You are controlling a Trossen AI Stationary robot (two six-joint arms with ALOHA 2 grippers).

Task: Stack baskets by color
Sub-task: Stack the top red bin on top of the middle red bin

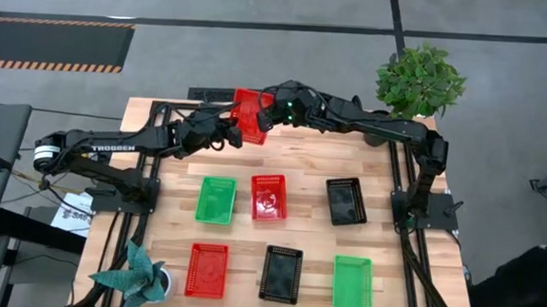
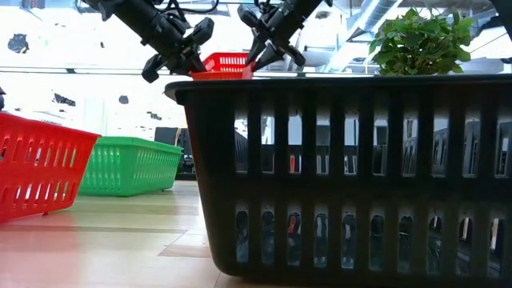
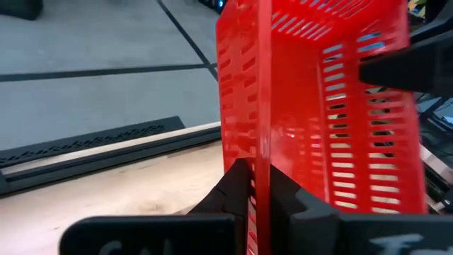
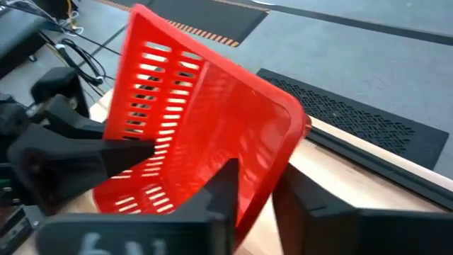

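You have a red basket (image 1: 249, 115) held up in the air over the counter's (image 1: 310, 170) far edge, at about twelve o'clock from the counter's middle, tilted so its open side faces the right arm. The left gripper (image 1: 229, 129) has its jaws closed on one wall of that basket; in the left wrist view the red wall (image 3: 262, 106) runs straight down between the two dark fingers (image 3: 237, 188). The right gripper (image 1: 264, 118) meets the same basket from the three o'clock side, its jaws straddling the opposite rim; in the right wrist view the rim (image 4: 283, 134) sits between the fingers (image 4: 219, 191), and they look closed on it, though contact on both sides is hard to confirm. From the low view the basket (image 2: 226, 64) hangs well above the counter between the two grippers. Below it, six more baskets lie flat on the wood in two rows. In the nearer-to-the-arms row you see a green basket (image 1: 216, 199) at nine o'clock, a red basket in the middle (image 1: 268, 197) that seems to hold something inside, and a black basket (image 1: 346, 201) at three o'clock. In the front row sit another red basket (image 1: 206, 269), a second black basket (image 1: 281, 272) and a second green basket (image 1: 352, 283), all well apart from each other. A leafy plant (image 1: 419, 81) stands at the counter's one o'clock corner, and a smaller plant (image 1: 137, 278) at the seven o'clock corner.
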